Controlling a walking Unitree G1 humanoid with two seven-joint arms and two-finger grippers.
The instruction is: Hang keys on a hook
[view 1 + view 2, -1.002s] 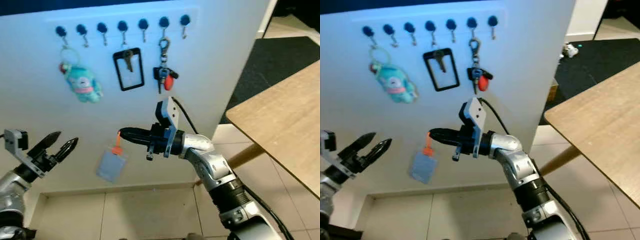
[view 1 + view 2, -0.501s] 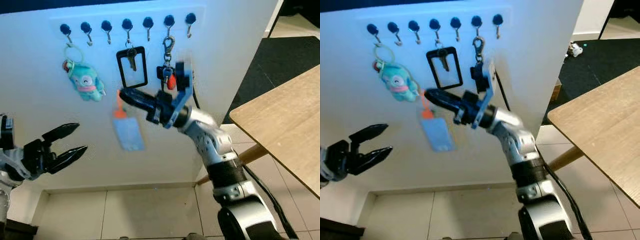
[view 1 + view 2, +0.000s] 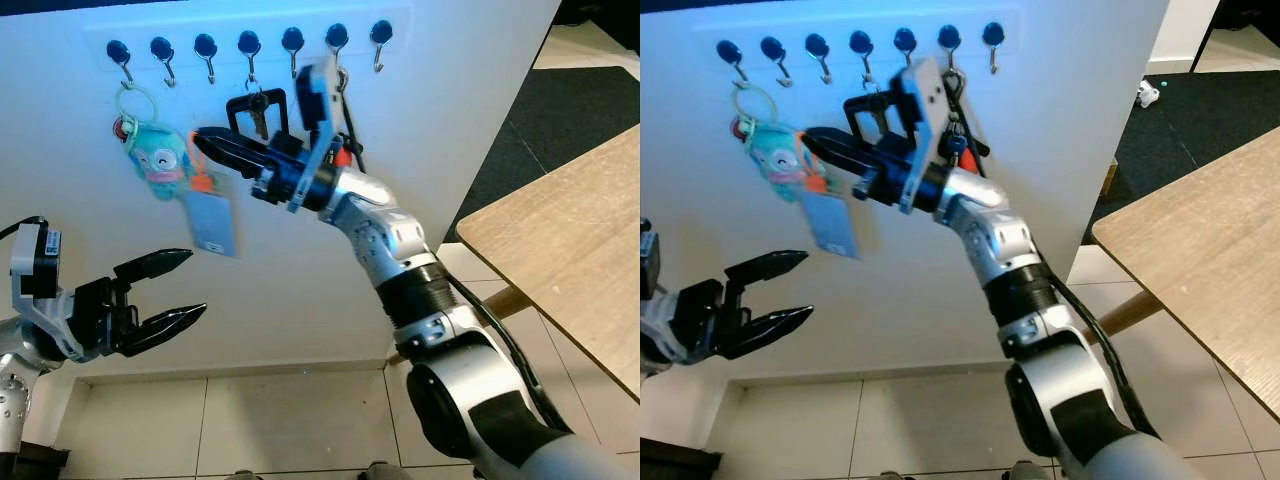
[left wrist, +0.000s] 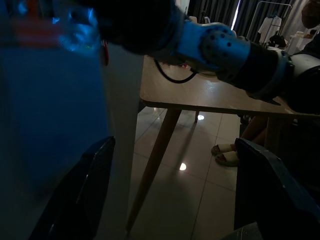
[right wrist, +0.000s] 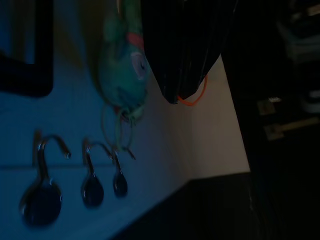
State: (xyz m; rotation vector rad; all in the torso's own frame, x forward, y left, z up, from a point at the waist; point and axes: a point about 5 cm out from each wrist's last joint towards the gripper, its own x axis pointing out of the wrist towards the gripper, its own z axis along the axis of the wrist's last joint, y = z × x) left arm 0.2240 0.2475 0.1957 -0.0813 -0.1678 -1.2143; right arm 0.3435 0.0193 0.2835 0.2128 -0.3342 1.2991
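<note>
Right now I have the right gripper (image 3: 205, 141) raised to the white wall board, its two black fingers pinched together on the orange loop (image 3: 201, 181) of a pale blue card-shaped key tag (image 3: 211, 224), which dangles tilted and motion-blurred below the fingertips. It hangs in front of the board, just beside the teal plush keychain (image 3: 155, 163) that hangs from the far-left hook, and below the row of dark round-headed metal hooks (image 3: 205, 52). The black rectangular key holder (image 3: 257, 112) and the red-and-blue key bunch (image 3: 958, 145) occupy hooks further right, partly behind my forearm.

My left gripper (image 3: 175, 288) waits low and well apart from the board, its fingers spread and holding nothing.

My worry is the swing: the tag looks to be moving, so I judge the loop may be twisted or edge-on when I reach a hook. In the right wrist view the orange loop (image 5: 192, 100) shows as a thin arc at the fingertips, leaving little opening to thread over a hook tip (image 5: 66, 154). I could also brush the plush toy and knock its ring off, or snag the loop on an occupied hook. Releasing before the loop is seated would drop the tag to the tiled floor (image 3: 300, 425).
</note>
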